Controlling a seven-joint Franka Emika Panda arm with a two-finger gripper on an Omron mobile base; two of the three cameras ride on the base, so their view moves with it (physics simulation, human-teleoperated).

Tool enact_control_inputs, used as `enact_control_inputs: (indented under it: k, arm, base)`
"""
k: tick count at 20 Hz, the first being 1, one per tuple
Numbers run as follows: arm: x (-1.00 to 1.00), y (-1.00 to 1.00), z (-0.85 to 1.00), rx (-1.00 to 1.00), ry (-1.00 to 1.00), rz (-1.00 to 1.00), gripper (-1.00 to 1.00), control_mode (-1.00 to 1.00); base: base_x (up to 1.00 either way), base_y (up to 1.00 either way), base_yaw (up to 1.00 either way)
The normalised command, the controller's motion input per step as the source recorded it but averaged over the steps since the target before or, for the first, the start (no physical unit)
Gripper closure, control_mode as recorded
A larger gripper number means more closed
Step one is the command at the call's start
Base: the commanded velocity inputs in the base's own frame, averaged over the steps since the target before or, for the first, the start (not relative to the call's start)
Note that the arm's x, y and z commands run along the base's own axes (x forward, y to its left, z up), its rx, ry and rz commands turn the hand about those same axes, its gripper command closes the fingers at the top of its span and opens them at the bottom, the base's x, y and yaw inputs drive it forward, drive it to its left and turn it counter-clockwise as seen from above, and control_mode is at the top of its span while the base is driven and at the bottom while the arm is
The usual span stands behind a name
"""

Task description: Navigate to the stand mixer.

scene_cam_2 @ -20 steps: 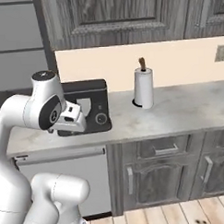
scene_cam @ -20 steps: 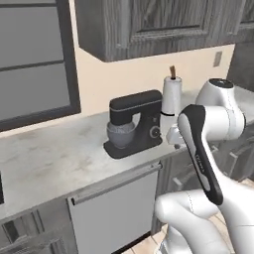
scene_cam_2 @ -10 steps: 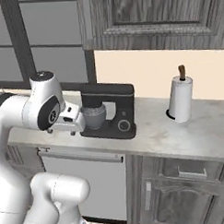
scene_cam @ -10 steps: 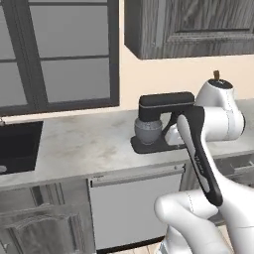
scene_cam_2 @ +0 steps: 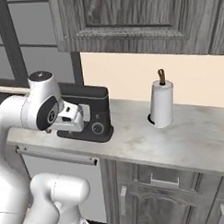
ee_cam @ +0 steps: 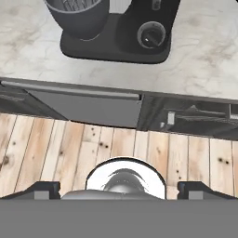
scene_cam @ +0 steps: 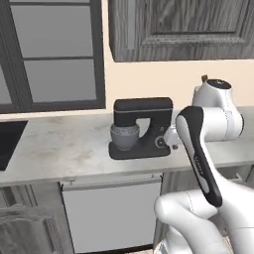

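Left base view | stand mixer (scene_cam: 141, 128) on counter (scene_cam: 59, 149) | no legible writing | hand (ee_cam: 118, 188) spread wide

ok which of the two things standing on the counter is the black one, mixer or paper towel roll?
The stand mixer: black head, neck and base, with a grey bowl under the head. The paper towel roll, standing apart from it on the marble counter, is white with a brown holder tip.

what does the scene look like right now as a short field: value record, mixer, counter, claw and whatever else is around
stand mixer: black, grey bowl, upright on the counter
counter: pale marbled top, mixer near its front edge
paper towel roll: upright on its holder, apart from the mixer
claw: fingertips at the bottom of the hand view, spread wide, holding nothing, over wood floor
below mixer: white dishwasher front
above: dark wood wall cabinet
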Motion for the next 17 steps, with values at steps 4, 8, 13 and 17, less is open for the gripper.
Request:
enact_control_inputs:
  k: [4, 8, 13, 17]
  arm:
    - [0.00, 0.00, 0.00, 0.00, 0.00, 0.00, -1.00, 1.00]
    - [0.00, 0.00, 0.00, 0.00, 0.00, 0.00, -1.00, 1.00]
    - [0.00, 0.00, 0.00, 0.00, 0.00, 0.00, -1.00, 1.00]
    - [0.00, 0.00, 0.00, 0.00, 0.00, 0.00, -1.00, 1.00]
  base:
    - [0.63, -0.06, 0.01]
    - [0.68, 0.00, 0.00]
    - [0.38, 0.00, 0.00]
    - [0.00, 0.00, 0.00]
